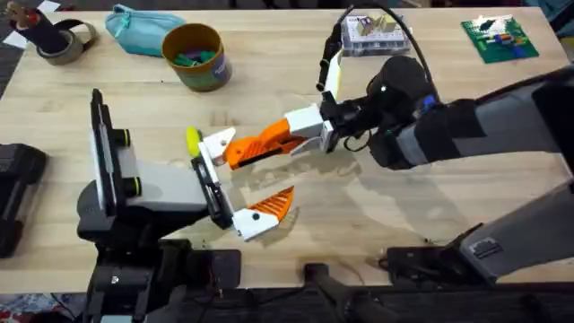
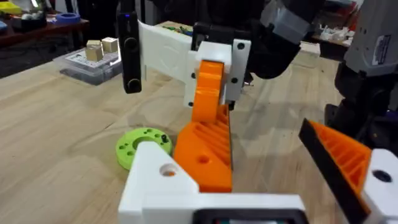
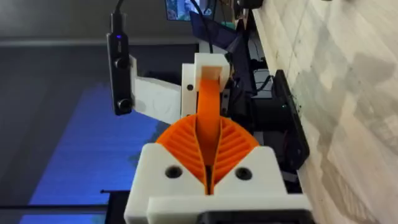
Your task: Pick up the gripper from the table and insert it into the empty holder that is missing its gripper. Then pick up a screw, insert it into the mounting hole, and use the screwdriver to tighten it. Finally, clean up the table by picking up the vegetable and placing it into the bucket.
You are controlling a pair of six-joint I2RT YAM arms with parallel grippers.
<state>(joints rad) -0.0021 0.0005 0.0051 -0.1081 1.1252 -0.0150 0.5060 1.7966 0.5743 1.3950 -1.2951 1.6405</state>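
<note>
At holder, right gripper level, gripping gripper

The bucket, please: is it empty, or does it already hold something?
Not empty. In the overhead view the bucket stands upright with small green, blue and pink items inside; what they are cannot be told.

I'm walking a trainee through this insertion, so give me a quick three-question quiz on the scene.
1. True or false: the right gripper is shut on the orange finger.
2. The finger is nearest to: A) the bucket, B) the holder, C) the pouch?
3. What colour is the disc on the table?
Key: 1 true; 2 B; 3 yellow-green.
</note>
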